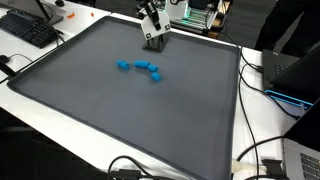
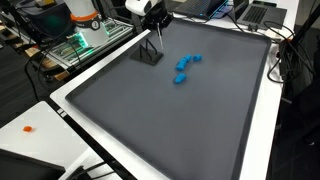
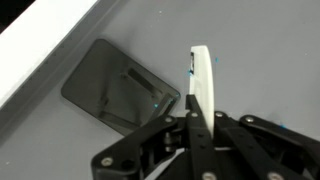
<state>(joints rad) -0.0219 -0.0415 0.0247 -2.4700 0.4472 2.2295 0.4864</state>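
Seeing the gripper (image 3: 200, 85) clenched on a thin white thing, just beside the dark slab (image 3: 120, 88) at the surface (image 1: 100, 120) edge. Could easily jab it, skidding it off.

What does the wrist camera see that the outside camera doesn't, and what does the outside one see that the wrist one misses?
Only the wrist view: the pincer up close, and a faint rectangle marked on the dark flat plate.
Only an exterior view: the blue pieces in the middle of the grey mat, plus a keyboard and cables beside it.
Both: the dark flat plate, the grey mat and its white border, with the pincer right by the plate.
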